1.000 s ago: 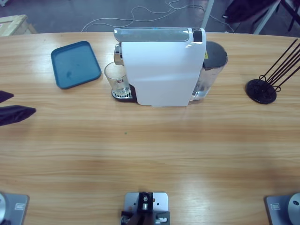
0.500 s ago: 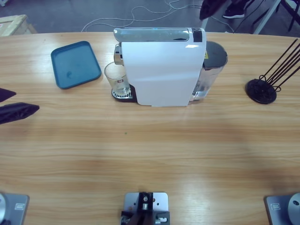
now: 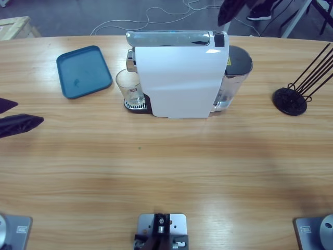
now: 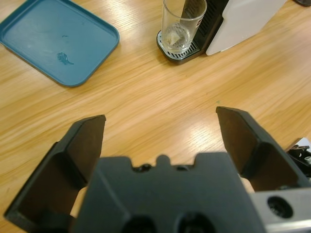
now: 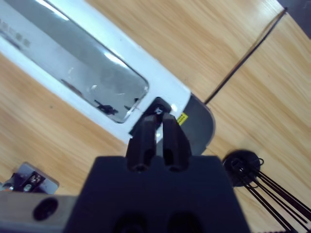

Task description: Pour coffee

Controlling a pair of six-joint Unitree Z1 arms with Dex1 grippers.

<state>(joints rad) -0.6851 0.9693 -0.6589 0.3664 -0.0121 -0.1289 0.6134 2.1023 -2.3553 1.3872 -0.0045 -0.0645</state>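
Note:
A small clear glass (image 3: 130, 86) (image 4: 182, 24) stands on the drip grate under the spout of the white coffee machine (image 3: 179, 78) (image 4: 243, 22). The coffee is out of view; the glass looks clear. My left gripper (image 3: 28, 112) (image 4: 160, 119) hovers open at the table's left edge, jaws pointing toward the glass, well short of it. My right gripper (image 3: 222, 18) (image 5: 155, 121) is shut on nothing, above the machine's silver top (image 5: 82, 68), over its black rear end.
A blue tray (image 3: 83, 70) (image 4: 56, 39) lies left of the machine, with a small smudge on it. The machine's water tank (image 3: 237, 73) sits at its right side. A black wire capsule rack (image 3: 294, 96) (image 5: 248, 170) stands at the far right. Cables lie on the floor beyond.
The left gripper has crept slightly to the right. The right gripper has come into the high view at the top edge, behind the machine, and drifted a little left.

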